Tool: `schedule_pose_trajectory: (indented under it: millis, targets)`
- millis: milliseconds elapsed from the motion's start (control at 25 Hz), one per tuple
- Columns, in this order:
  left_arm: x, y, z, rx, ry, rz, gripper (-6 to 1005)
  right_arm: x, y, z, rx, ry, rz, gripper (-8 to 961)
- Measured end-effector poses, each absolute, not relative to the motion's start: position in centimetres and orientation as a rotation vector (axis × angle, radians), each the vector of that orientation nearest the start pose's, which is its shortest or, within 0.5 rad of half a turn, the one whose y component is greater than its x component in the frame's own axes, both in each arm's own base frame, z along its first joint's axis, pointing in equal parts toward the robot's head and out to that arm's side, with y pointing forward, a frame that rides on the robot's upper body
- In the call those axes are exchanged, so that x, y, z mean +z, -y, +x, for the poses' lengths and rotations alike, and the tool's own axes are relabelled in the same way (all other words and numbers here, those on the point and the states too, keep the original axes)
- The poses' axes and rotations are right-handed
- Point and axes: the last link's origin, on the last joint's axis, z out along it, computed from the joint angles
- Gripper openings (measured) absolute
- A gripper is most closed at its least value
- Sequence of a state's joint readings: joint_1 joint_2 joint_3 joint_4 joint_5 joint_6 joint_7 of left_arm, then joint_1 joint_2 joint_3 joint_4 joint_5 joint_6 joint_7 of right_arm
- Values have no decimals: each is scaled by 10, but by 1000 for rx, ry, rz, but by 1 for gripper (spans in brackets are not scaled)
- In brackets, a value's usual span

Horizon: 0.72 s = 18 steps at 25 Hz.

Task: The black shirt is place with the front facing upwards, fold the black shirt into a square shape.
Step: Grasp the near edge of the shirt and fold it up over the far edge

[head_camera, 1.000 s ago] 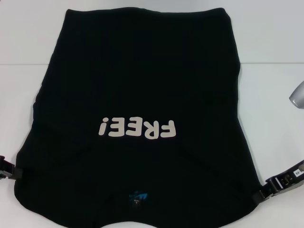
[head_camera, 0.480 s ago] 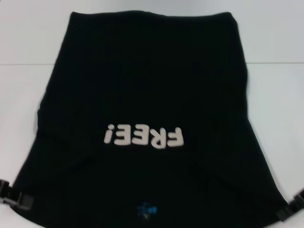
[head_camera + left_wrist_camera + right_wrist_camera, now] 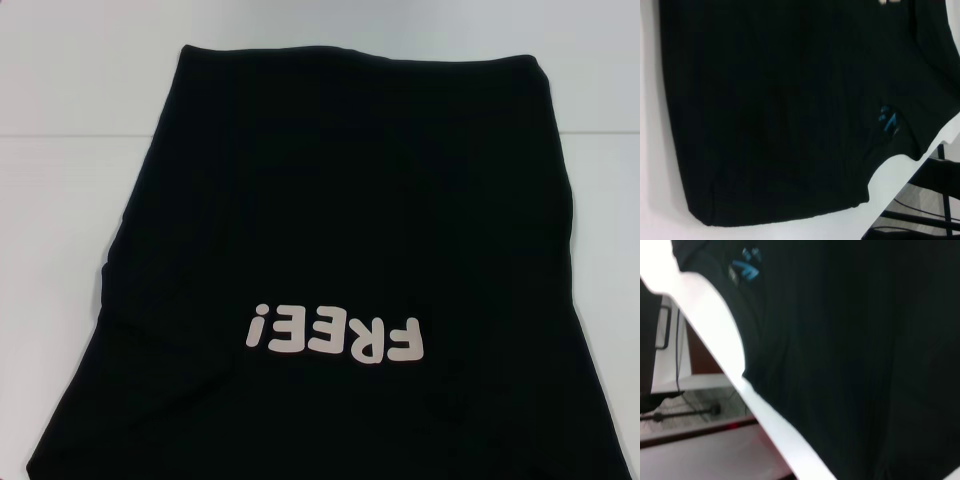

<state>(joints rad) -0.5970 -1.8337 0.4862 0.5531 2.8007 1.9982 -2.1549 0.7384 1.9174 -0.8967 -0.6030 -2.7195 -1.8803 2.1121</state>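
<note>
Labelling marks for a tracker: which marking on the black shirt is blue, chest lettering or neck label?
The small neck label on the black cloth short-sleeved T-shirt is blue. The "FREE!" chest lettering is pale pinkish-white, so the head view shows only that one.

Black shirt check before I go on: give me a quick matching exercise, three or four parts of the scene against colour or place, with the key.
Things:
1. black shirt
2. FREE! lettering
3. neck label
4. table

Descriptions:
A. blue, near the shirt's collar edge
B. white surface under the cloth
C. pale pinkish-white, upside down in the head view
D. black, spread with its front up

Pairs: 1-D, 2-C, 3-A, 4-B

No gripper shows in any view.
</note>
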Motion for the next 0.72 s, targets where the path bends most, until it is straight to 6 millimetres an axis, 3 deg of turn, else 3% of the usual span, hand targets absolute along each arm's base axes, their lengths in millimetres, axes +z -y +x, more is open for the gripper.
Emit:
schedule_pose_trajectory:
  millis: [200,520,720]
  targets:
    - [84,-269,-330,97,2044,-2601,49,41,-313,290,-525,-1592,-2837,85]
    - [98,-301,-326,-191,1979,-2443,48,60,-330,290,-56,-1695,-2691,84]
    - [103,-306,-326,-186,1986,-2396,48,57,-330,294,-2,-1722,-2660,84]
